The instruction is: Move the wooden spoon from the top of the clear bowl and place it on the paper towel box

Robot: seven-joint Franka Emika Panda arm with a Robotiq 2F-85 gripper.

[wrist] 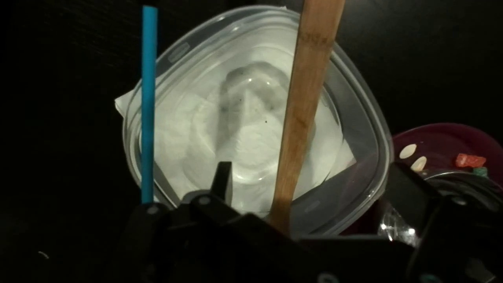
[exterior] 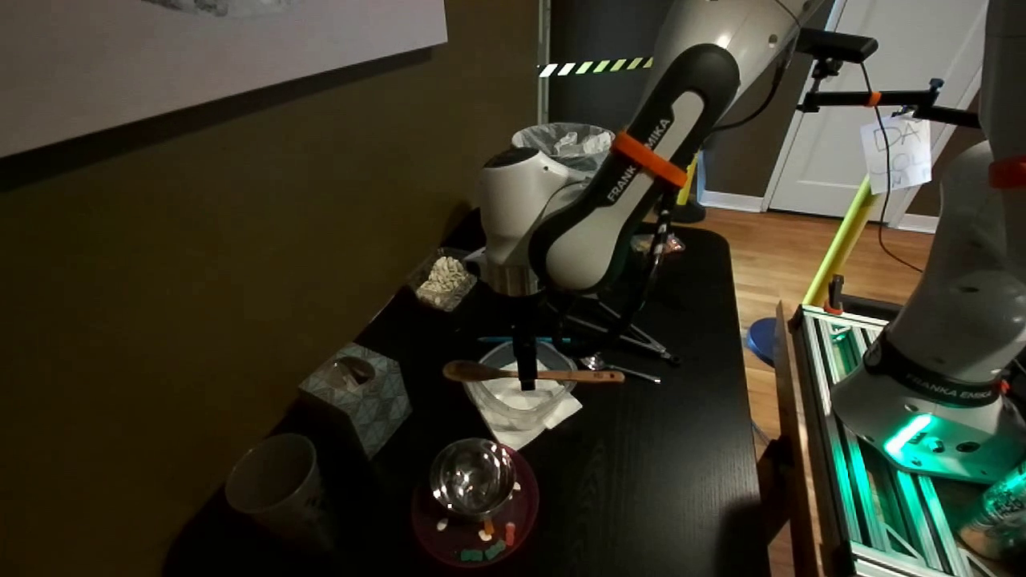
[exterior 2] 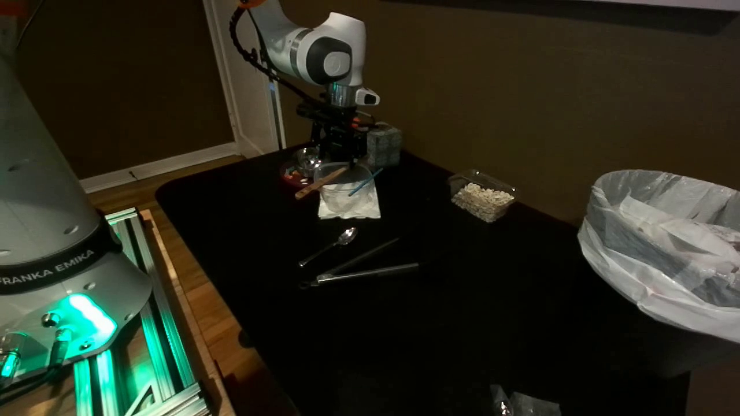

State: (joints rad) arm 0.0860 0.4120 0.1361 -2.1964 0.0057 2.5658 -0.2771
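The wooden spoon [exterior: 581, 376] lies across the top of the clear bowl [exterior: 519, 415], its round end toward the paper towel box. In the wrist view the spoon [wrist: 300, 110] crosses the bowl [wrist: 379, 149]; its lower end is hidden behind the gripper. My gripper [wrist: 312, 169] is open, with one finger on each side of the spoon and neither seen touching it. In an exterior view the gripper [exterior: 526, 377] is just above the spoon, over the bowl. The paper towel box [exterior: 377, 401], a grey patterned cube, stands near the wall; it also shows in an exterior view [exterior 2: 384, 147].
A blue stick [wrist: 148, 102] lies over the bowl's other side. A dark red plate [exterior: 433, 537] holds a metal bowl [exterior: 473, 479] and small pieces. A cup [exterior: 276, 481], a metal spoon [exterior 2: 329, 247], tongs [exterior 2: 370, 273] and a seed container [exterior 2: 483, 199] are also there.
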